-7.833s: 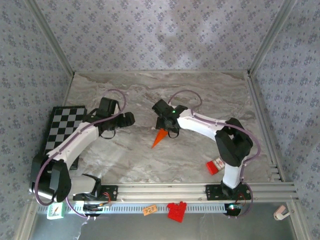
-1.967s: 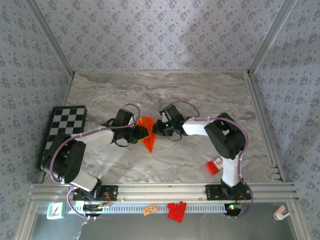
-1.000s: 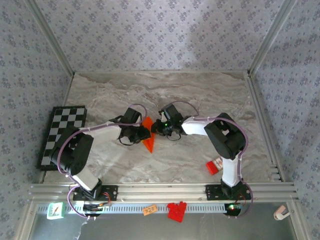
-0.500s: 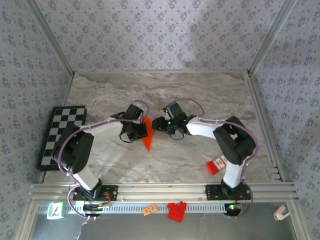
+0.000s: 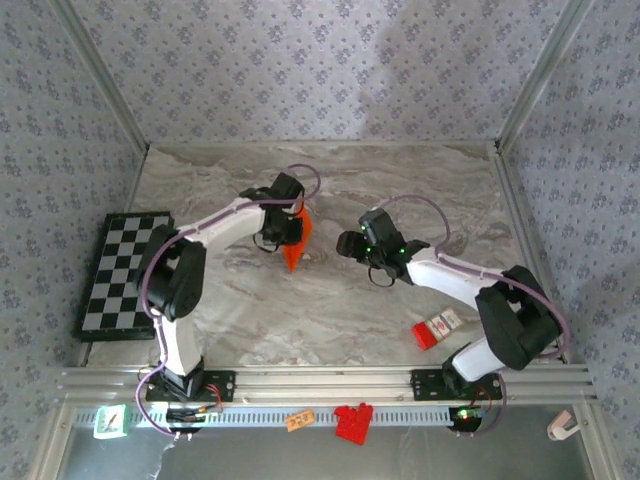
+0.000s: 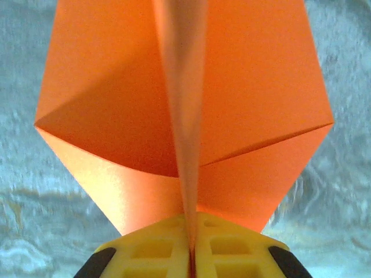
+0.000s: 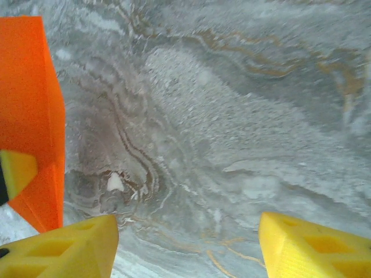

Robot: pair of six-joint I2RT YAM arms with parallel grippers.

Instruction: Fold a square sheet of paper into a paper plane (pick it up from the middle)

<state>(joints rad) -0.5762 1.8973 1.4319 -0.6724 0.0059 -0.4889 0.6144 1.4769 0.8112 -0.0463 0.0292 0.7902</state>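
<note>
Right end effector [image 5: 347, 243] released the paper plane [image 5: 296, 246], retreating rightward.

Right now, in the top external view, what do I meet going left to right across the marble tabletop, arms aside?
checkerboard → paper plane → red-and-white box

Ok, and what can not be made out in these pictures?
- Paper plane, left wrist view: far end cut off by the top edge; centre fold blurred, too close.
- Right claw, right wrist view: fingers cut off by the bottom edge.
- Red-and-white box, top view: print too small to read.
</note>
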